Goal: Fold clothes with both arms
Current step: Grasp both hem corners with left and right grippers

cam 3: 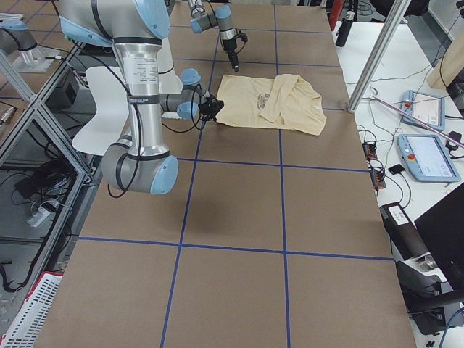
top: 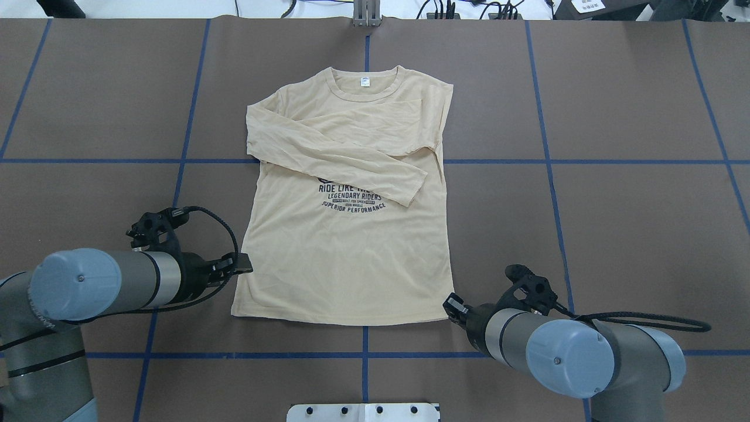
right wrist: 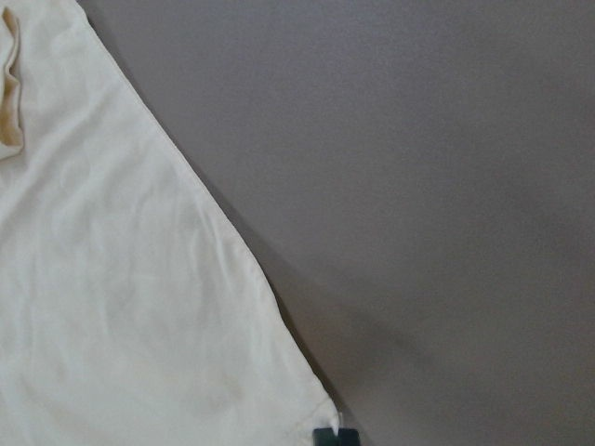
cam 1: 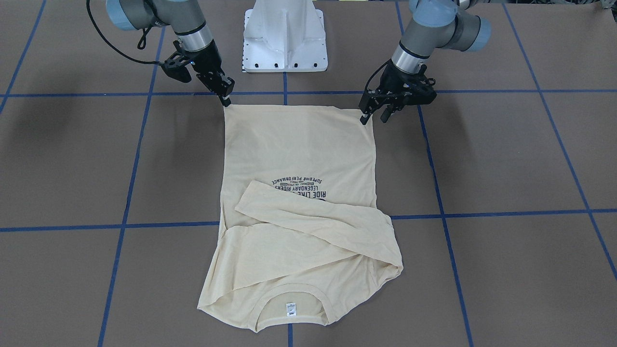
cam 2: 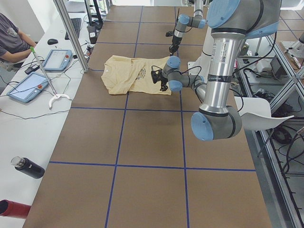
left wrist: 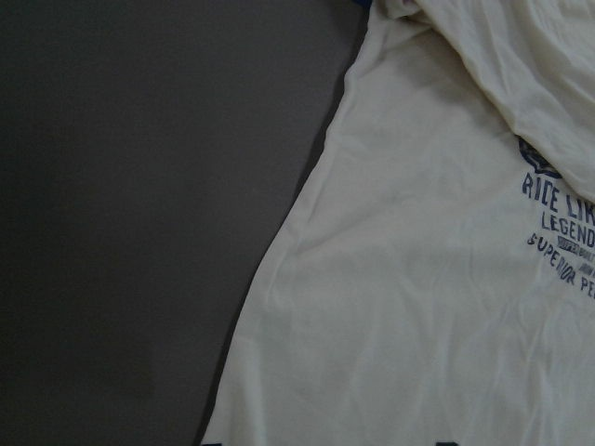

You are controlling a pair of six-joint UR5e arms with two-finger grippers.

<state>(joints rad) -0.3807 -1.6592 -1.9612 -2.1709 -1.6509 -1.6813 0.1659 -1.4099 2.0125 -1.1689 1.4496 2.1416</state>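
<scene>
The cream-yellow shirt (cam 1: 299, 144) lies flat, print side up, on the brown table, both sleeves (cam 1: 313, 219) folded across the chest and the collar (cam 1: 291, 291) away from the robot. My right gripper (cam 1: 225, 99) is at one hem corner. In the right wrist view a single dark tip (right wrist: 335, 437) sits right on that corner of the shirt (right wrist: 112, 307), so the jaws look shut on it. My left gripper (cam 1: 375, 116) is at the other hem corner with its fingers (cam 1: 365, 115) spread open. The left wrist view shows the shirt (left wrist: 418, 307) between them.
The white pedestal base (cam 1: 284, 33) stands just behind the hem. Blue tape lines (top: 363, 354) grid the table. A side bench with tablets (cam 2: 28, 88), a bottle (cam 2: 26, 167) and a seated person (cam 2: 12, 40) lies beyond the table's far edge.
</scene>
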